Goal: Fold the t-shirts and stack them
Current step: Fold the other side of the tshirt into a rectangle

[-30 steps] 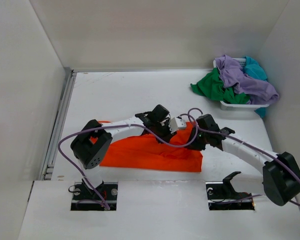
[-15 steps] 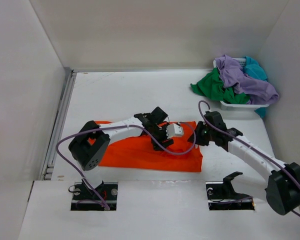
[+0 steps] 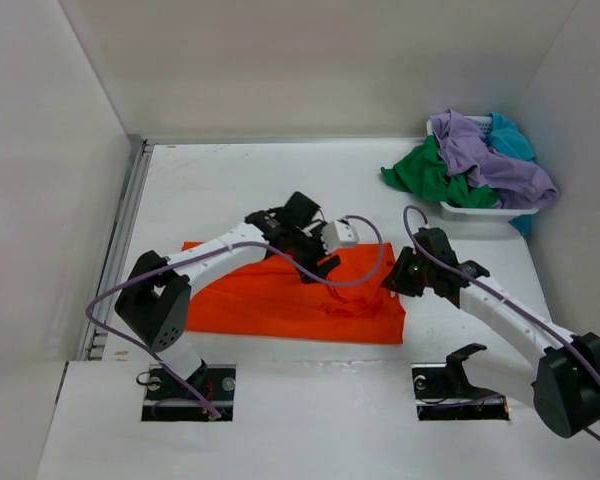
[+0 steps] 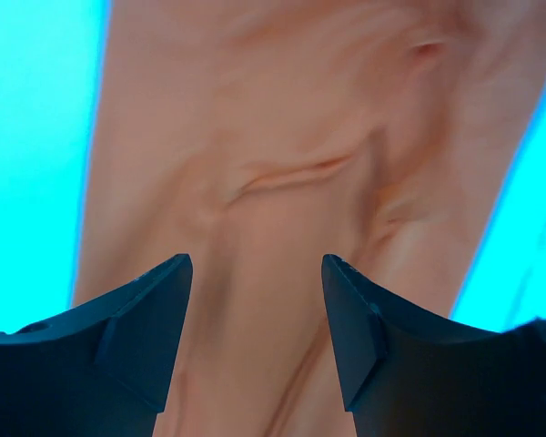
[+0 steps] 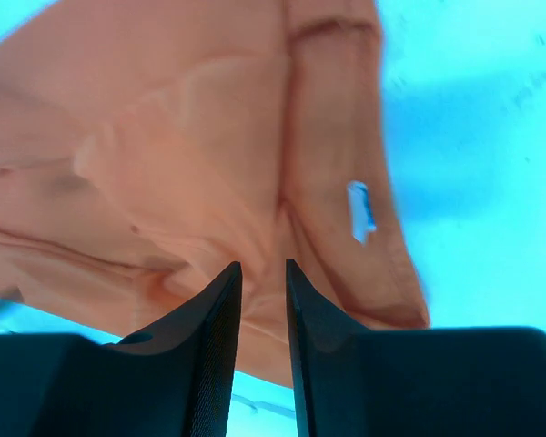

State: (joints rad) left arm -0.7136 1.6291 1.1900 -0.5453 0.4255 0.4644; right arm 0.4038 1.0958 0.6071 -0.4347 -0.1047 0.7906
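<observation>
Both arms have white link shells, black joints and looping lavender cables, with dark tapered gripper fingers [image 4: 146, 337].
</observation>
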